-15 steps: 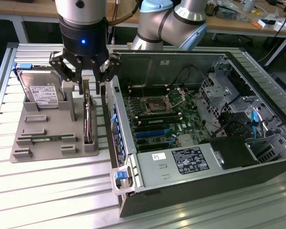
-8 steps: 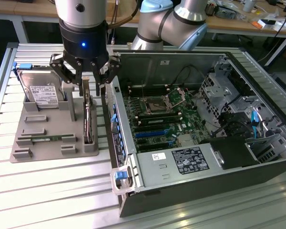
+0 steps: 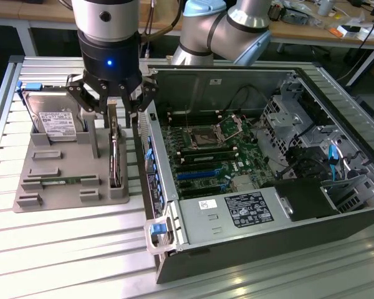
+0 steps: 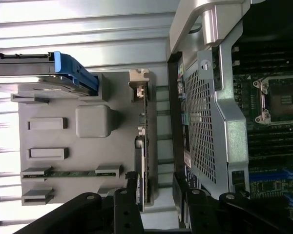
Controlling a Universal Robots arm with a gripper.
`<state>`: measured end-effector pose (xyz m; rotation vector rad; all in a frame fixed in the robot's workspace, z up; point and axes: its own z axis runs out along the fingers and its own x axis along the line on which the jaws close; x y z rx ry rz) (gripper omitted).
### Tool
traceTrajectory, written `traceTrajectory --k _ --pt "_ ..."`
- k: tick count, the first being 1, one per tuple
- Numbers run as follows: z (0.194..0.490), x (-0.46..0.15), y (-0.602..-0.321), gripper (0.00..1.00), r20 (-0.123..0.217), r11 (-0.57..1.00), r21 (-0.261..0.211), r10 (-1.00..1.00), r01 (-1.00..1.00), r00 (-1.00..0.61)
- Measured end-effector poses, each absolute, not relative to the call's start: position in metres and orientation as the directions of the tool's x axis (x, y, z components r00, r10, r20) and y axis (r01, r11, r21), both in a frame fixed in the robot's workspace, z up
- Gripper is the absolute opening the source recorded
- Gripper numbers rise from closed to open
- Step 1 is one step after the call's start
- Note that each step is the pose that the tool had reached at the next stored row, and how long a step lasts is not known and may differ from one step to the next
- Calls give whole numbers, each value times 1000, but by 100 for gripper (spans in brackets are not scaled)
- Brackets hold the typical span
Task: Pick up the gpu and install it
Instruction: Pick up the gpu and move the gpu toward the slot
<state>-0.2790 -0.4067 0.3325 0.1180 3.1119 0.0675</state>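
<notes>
**A:** Status? Where's the gpu?

**B:** Nearest first. The table carries the open case lying on its side. The motherboard faces up, so I'd say the slots are reachable from above. At 9 o'clock of the case in the exterior view, a grey holder has the gpu standing on its long edge in a slot. My read: that leaves both faces free for a top-down pinch.

**A:** Fingers?

**B:** The gripper is right over the card, fingers part open, one on each side. Not clamped, nothing held.

**A:** Card look?

**B:** Thin dark board, seen edge-on, with a silvery bracket at one end. A hard drive stands at 10 o'clock of it, farther back.
</notes>
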Motion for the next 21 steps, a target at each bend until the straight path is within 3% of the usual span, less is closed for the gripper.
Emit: traceTrajectory --k 21 --pt "316 -279 -409 42 -25 996 44 76 75 -997"
